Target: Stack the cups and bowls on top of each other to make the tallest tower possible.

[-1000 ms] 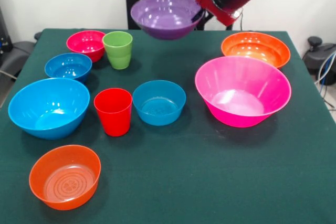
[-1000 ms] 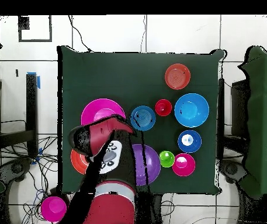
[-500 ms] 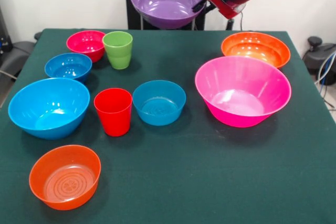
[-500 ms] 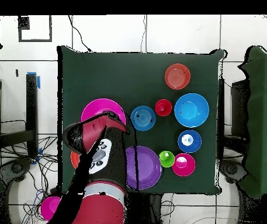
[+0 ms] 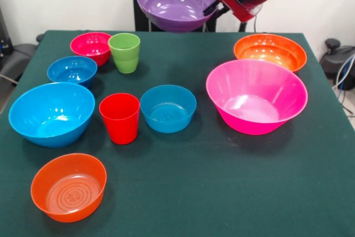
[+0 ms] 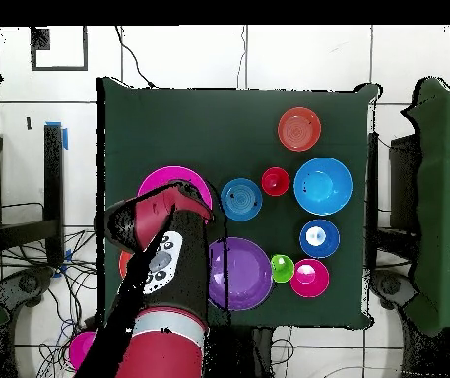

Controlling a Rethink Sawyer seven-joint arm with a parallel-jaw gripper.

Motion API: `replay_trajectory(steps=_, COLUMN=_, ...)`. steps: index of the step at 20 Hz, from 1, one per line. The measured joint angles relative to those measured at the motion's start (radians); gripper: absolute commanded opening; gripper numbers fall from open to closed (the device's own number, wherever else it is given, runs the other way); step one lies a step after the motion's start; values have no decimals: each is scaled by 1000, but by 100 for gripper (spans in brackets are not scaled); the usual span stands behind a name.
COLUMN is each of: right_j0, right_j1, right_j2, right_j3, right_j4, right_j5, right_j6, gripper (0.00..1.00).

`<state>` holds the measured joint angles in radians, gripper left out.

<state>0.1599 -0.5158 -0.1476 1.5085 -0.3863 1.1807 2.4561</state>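
Change: over the last second the purple bowl point(image 5: 176, 5) has risen only slightly, from a place already high against the pedestal; in the last half second it has barely shifted.
Meaning: the lift looks finished, and the carry toward a base bowl is judged to be the next step; no stacking is done yet.
Gripper: the gripper point(image 5: 211, 8) is clamped on the purple bowl's rim, at the picture's right side in the front view.
Purple bowl: held in the air, mouth up, slightly tilted, clear of the table point(image 5: 222, 192) and of all other pieces.
Purple bowl, overhead: the bowl point(image 6: 238, 274) shows beside the arm, near the green cup point(image 6: 282, 268).
Pink bowl: the pink bowl point(image 5: 257, 96) is the widest piece, empty, standing alone; it is the likely base.
Tower: none yet; every bowl stands singly.
Cups: the red cup point(image 5: 119, 117) and the green cup point(image 5: 124, 52) stand upright, well apart.
Blue bowls: large point(image 5: 51, 113), middle point(image 5: 168, 107), small point(image 5: 72, 71).
Orange bowls: one far point(image 5: 270, 51), one near point(image 5: 69, 186).
Magenta bowl: the magenta bowl point(image 5: 90, 46) sits just beside the green cup.
Look: glossy, smooth plastic, round rims.
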Motion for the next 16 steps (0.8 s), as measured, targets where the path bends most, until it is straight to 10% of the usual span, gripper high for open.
replay_trajectory(steps=16, right_j0=120, right_j1=121, right_j2=-75, right_j3=-271, right_j4=-21, right_j5=107, right_j6=0, gripper=0)
